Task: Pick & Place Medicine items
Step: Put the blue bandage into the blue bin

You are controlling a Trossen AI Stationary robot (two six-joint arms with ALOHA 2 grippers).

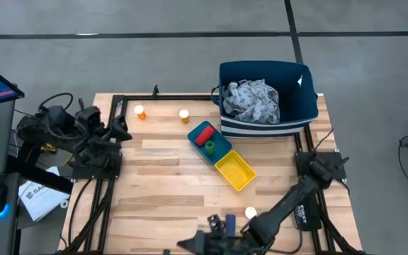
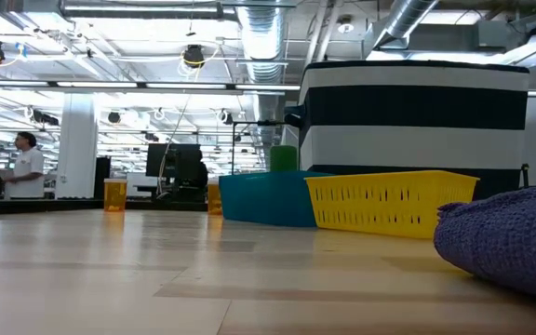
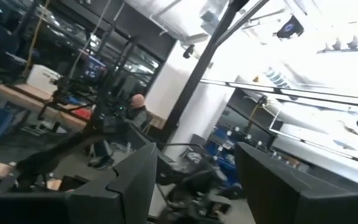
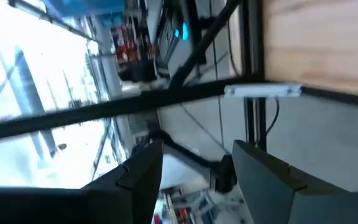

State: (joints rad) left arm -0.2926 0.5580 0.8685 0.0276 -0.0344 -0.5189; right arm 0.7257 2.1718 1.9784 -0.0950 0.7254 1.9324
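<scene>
Wood-plank surface (image 1: pixel 168 177) carrying three orange white-capped pill bottles (image 1: pixel 139 112) loose on it, a blue tray (image 1: pixel 222 144) holding one red bottle (image 1: pixel 203 134) and one green bottle (image 1: pixel 210 146), an adjoining yellow mesh tray (image 1: pixel 234 171), and a blue bin (image 1: pixel 289 117) containing crumpled patterned cloth (image 1: pixel 251 100); left gripper (image 3: pixel 191 186) and right gripper (image 4: pixel 194 177) fingers standing parted, gripping nothing.

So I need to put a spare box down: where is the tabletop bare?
Bare wood spans the left half between the two orange pill bottles and the near edge. Crowded: the blue tray and yellow tray mid-table, the dark blue bin, and the right gripper beside another bottle.
</scene>
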